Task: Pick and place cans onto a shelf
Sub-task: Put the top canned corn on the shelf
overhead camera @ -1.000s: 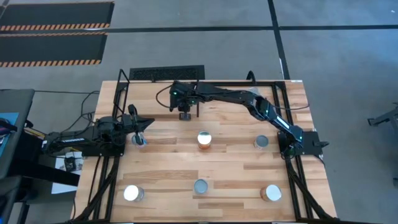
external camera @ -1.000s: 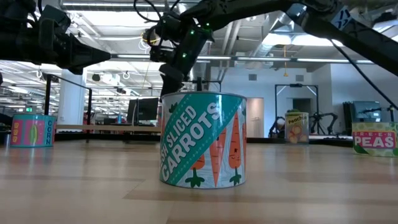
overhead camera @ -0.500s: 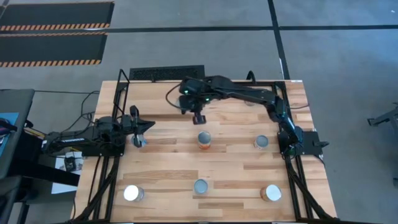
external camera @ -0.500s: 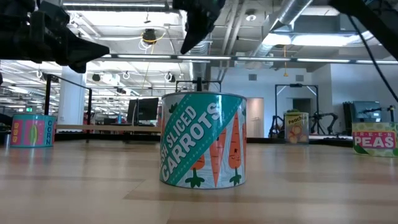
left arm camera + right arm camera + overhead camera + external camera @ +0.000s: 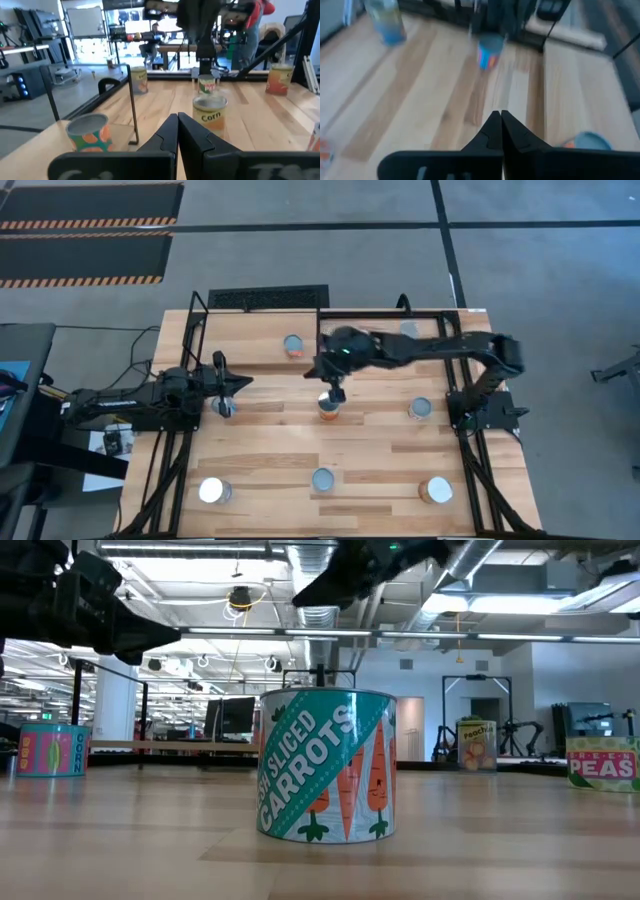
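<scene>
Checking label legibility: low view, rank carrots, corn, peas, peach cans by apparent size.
1. Carrots can, largest by far, though nearest the camera.
2. Corn can and peas can: similar; peas cropped, so unranked.
3. Peach can, smallest, farthest back.

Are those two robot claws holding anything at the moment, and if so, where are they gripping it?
Nothing is held. The left gripper and the right gripper each have their fingers shut together with nothing between them; the cans stand untouched on the table and the shelf.

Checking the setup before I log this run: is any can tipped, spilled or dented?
Nothing stands out. In the high view every can stands upright, round top up, spaced apart on the table and the shelf. The carrots can in the low view is upright and undented.
</scene>
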### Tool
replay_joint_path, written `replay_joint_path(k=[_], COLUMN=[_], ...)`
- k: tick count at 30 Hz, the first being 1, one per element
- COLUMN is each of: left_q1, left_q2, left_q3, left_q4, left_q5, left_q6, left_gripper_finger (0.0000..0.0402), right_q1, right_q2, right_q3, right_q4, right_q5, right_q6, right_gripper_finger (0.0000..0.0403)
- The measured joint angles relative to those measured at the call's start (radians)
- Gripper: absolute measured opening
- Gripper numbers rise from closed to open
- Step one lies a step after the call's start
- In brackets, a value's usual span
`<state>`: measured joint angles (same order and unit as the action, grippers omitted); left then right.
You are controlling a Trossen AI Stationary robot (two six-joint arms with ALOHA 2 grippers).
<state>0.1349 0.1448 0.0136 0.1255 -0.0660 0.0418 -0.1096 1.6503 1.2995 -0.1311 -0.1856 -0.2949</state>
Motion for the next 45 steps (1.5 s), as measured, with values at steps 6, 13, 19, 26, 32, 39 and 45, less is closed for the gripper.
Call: replay_joint_path(k=[6,13,19,26,32,39,45], left_q1=[0.0,0.0,0.0,-0.002,-0.002,-0.058,-0.084], left_q2=[0.051,0.134,0.215,0.307,0.433,0.645,0.851], left_q3=[0.004,0.006,0.008,0.04,0.109,0.208,0.364], left_q4=[0.012,0.081,0.152,0.183,0.188,0.266,0.249], left_q5=[-0.001,-0.002,-0.001,0.002,0.027,0.035,0.102], left_q6=[0.0,0.0,0.0,0.0,-0.002,0.04,0.09], left_gripper_finger=[0.0,0.0,0.0,0.0,0.0,0.0,0.0], right_q1=[0.055,0.086,0.056,-0.008,-0.045,-0.099,-0.11], right_q2=[-0.178,-0.279,-0.299,-0.298,-0.297,-0.297,-0.297], right_q3=[-0.364,-0.689,-0.908,-1.005,-1.079,-1.108,-1.108], right_q4=[0.39,0.761,1.119,1.129,1.22,1.276,1.237], right_q5=[0.012,0.083,0.082,0.082,0.076,0.053,0.051], right_q6=[0.119,0.181,0.203,0.276,0.255,0.28,0.301], right_gripper_finger=[0.0005,0.0005,0.0004,0.0018,0.0008,0.0013,0.001])
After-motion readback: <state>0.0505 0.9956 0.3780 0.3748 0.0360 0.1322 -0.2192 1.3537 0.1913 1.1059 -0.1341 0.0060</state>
